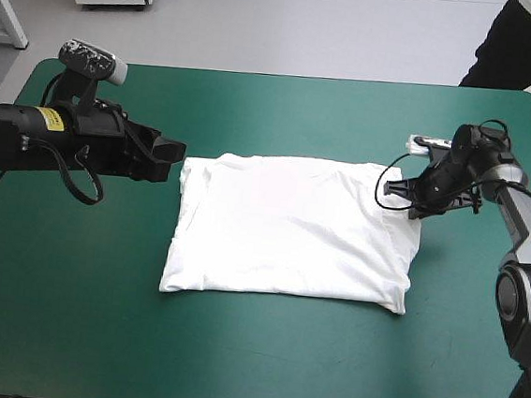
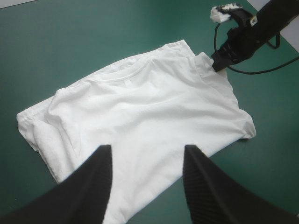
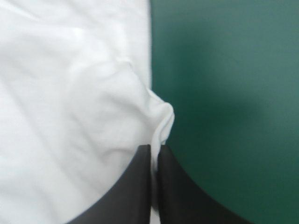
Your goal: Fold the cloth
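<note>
The white T-shirt (image 1: 291, 230) lies folded into a flat rectangle at the middle of the teal-green table. My left gripper (image 1: 169, 155) hovers just off the shirt's far left corner, open and holding nothing. In the left wrist view its fingers (image 2: 148, 154) stand wide apart above the shirt (image 2: 140, 112). My right gripper (image 1: 405, 199) is at the shirt's far right corner, shut on the T-shirt. In the right wrist view a small pinched ridge of cloth (image 3: 161, 121) rises from between the closed fingers (image 3: 155, 151). The left wrist view also shows the right gripper (image 2: 219, 63) at that corner.
Bare teal-green cover (image 1: 260, 349) surrounds the shirt on all sides, widest toward the left edge. The table's far edge (image 1: 287, 77) runs well beyond both grippers.
</note>
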You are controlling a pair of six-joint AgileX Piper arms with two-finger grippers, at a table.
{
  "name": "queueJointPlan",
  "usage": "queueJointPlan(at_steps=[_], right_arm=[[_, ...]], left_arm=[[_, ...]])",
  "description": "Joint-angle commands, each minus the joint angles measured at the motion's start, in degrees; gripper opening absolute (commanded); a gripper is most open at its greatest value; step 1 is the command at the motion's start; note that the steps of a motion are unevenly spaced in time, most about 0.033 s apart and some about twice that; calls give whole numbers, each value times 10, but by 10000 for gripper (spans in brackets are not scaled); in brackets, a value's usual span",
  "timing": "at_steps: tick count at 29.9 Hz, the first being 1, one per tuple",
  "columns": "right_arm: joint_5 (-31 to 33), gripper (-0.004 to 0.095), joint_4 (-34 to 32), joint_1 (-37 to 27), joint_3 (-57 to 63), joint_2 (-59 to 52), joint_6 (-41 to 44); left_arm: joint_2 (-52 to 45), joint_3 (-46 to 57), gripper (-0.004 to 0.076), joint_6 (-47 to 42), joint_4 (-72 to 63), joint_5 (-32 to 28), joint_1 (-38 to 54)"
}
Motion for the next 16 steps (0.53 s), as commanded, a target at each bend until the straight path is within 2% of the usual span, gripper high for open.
queueJointPlan(at_steps=[1,8,16], right_arm=[[13,-13,30,29,-29,-57,-16],[-26,-13,26,120,-29,-35,-19],[-43,-12,-3,151,-29,29,-29]], left_arm=[[-10,-17,353,1,-18,-4,-1],[-11,-17,353,1,-19,4,-1],[-11,-17,353,1,-18,10,-1]])
